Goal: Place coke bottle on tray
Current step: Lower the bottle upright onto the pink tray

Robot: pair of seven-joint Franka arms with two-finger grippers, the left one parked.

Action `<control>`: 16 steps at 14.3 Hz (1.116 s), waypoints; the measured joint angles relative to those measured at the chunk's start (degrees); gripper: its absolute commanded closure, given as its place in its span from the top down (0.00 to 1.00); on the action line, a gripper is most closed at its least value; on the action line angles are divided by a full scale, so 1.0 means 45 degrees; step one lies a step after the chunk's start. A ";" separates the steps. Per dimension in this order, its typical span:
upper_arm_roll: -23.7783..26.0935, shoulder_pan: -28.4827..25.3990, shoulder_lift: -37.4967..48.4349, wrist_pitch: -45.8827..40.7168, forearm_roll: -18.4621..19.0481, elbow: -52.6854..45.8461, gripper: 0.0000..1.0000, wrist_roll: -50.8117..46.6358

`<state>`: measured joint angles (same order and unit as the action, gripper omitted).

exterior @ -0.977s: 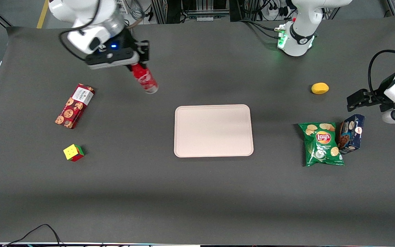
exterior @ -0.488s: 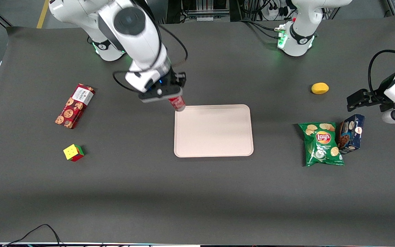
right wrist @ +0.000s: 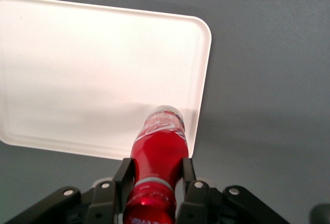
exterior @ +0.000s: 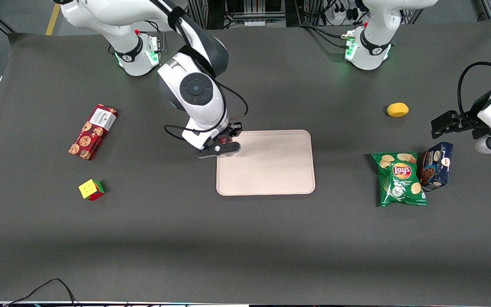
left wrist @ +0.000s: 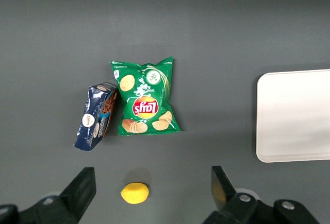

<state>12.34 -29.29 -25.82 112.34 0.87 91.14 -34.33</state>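
My right gripper (exterior: 223,148) hangs over the edge of the tray (exterior: 271,166) that lies toward the working arm's end of the table. It is shut on the coke bottle (right wrist: 157,154), a slim red bottle with white script. The black fingers (right wrist: 124,175) clamp the bottle's upper body just below the neck. Its clear base points down over the tray (right wrist: 77,69), close to a rounded corner. In the front view the wrist hides nearly all of the bottle, and I cannot tell whether the base touches the tray.
A red cookie box (exterior: 93,131) and a colour cube (exterior: 91,189) lie toward the working arm's end. A green chips bag (exterior: 400,179), a blue box (exterior: 436,166) and a yellow lemon (exterior: 397,109) lie toward the parked arm's end.
The gripper has carried the bottle from high up near the cookie box, nearer the front camera and down, to the tray's edge. The bottle has gone from tilted to nearly upright.
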 measured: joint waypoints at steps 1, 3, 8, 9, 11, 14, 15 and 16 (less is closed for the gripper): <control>-0.0001 0.0001 -0.0153 0.0138 0.0085 0.0000 0.00 0.0000; 0.0000 -0.0003 -0.0432 0.0524 0.0127 0.0001 0.00 0.0000; 0.0000 -0.0008 -0.1270 0.1651 0.0616 0.0003 0.00 0.0000; -0.0001 -0.0008 -0.1418 0.1813 0.0627 0.0006 0.00 0.0000; -0.0001 -0.0009 -0.1532 0.1865 0.0641 0.0010 0.00 0.0000; 0.0000 -0.0009 -0.1571 0.1866 0.0644 0.0015 0.03 0.0000; 0.0000 -0.0009 -0.1579 0.1866 0.0645 0.0015 0.71 0.0000; -0.0001 -0.0009 -0.1589 0.1866 0.0645 0.0014 0.81 0.0000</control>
<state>12.34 -29.33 -32.97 120.73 3.77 91.21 -34.33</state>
